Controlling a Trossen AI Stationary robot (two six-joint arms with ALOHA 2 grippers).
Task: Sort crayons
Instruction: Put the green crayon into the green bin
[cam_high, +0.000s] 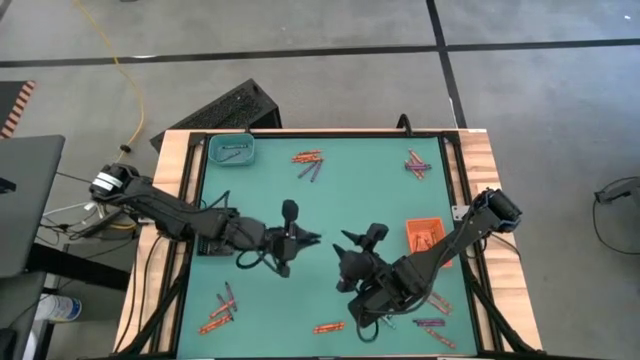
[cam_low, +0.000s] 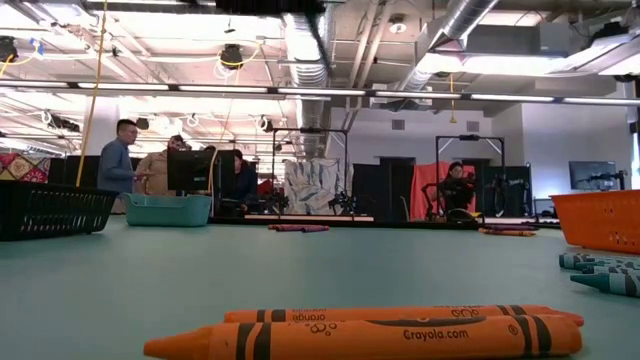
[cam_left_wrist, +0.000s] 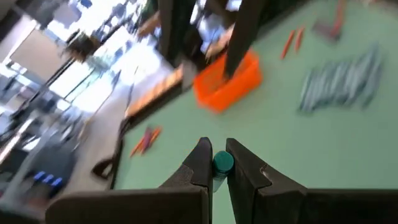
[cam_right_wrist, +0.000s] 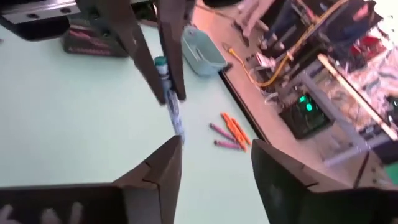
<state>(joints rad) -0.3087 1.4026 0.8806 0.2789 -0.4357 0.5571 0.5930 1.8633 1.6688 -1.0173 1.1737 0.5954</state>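
Observation:
My left gripper (cam_high: 314, 238) hovers over the middle of the green table, shut on a blue-grey crayon (cam_right_wrist: 171, 102) with a teal end (cam_left_wrist: 222, 163). My right gripper (cam_high: 342, 242) faces it a little toward the table's right; its fingers (cam_right_wrist: 214, 146) stand open and bare, just short of the crayon's free end. More crayons lie in small heaps: orange and purple ones at the far side (cam_high: 308, 160), others far right (cam_high: 418, 162), near left (cam_high: 222, 310) and near right (cam_high: 433, 325). Two orange crayons (cam_low: 370, 335) lie close to the low camera. My left gripper pinches the crayon's teal end (cam_right_wrist: 161, 63) between its two fingers. The crayon lies roughly along the fingers, and its paler end (cam_right_wrist: 178, 127) sticks out past the fingertips toward my right gripper. It hangs clear of the table.
A teal tray (cam_high: 230, 150) stands at the far left corner and an orange tray (cam_high: 425, 235) at the right edge. A black tray (cam_low: 50, 210) shows at the left in the low view. The table's wooden rim (cam_high: 170, 200) borders the mat. People stand in the room beyond.

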